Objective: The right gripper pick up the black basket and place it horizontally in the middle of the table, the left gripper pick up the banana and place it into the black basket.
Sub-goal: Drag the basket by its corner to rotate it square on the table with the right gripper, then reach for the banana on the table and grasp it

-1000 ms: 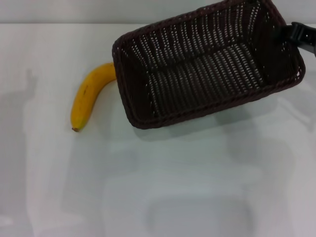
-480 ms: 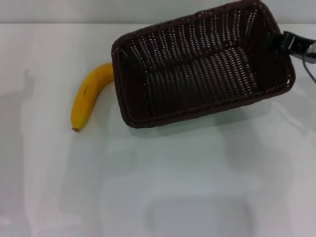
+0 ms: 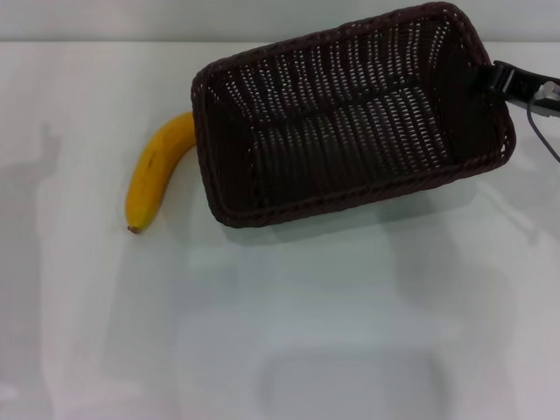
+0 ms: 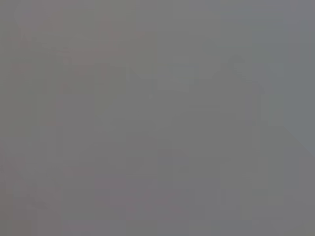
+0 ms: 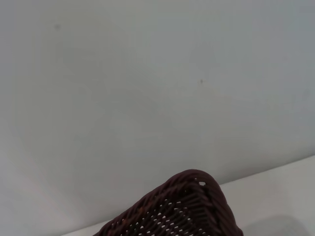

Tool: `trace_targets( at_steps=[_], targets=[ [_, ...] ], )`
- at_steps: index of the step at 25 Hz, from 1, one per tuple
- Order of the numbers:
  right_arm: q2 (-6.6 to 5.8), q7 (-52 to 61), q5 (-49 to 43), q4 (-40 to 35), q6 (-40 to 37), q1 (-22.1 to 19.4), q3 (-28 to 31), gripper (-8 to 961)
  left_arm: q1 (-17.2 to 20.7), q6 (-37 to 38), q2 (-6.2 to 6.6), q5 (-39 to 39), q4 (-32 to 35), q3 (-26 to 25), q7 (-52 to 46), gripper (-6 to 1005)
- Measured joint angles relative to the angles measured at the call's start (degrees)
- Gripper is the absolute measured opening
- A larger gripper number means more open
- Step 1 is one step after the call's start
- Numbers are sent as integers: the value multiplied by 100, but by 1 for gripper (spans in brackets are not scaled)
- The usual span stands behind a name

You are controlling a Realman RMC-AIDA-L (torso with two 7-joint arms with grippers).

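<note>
The black basket (image 3: pixel 350 114) is a large dark woven box, lying at a slant across the back right of the white table (image 3: pixel 289 332), open side up. My right gripper (image 3: pixel 500 79) grips its right end rim, one black finger showing outside the wall. A corner of the basket also shows in the right wrist view (image 5: pixel 182 211). The yellow banana (image 3: pixel 156 173) lies on the table just left of the basket, its upper end hidden behind the basket's left wall. The left gripper is out of view; the left wrist view shows only plain grey.
A thin cable (image 3: pixel 542 127) hangs from the right gripper at the right edge. The table's back edge meets a pale wall (image 3: pixel 105 17).
The basket has shifted left and settled lower toward the table, its left end now covering more of the banana's upper end. My right gripper moved left with it. The banana has not moved.
</note>
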Motion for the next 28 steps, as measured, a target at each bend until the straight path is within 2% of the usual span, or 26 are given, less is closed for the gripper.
trace_targets(
  at_steps=[16,21,28],
  targets=[
    [0,-221,104,36,-12,-1,35,349,-6,-22,1,-1,-9,0,-4,793],
    [0,-461,194,100,-27,-4,69,584,30,-22,5,0,-10,0,-3,791],
    [-8,-1078,200,237,-70,27,368,736,40,-22,9,0,-13,0,-3,789]
  ],
)
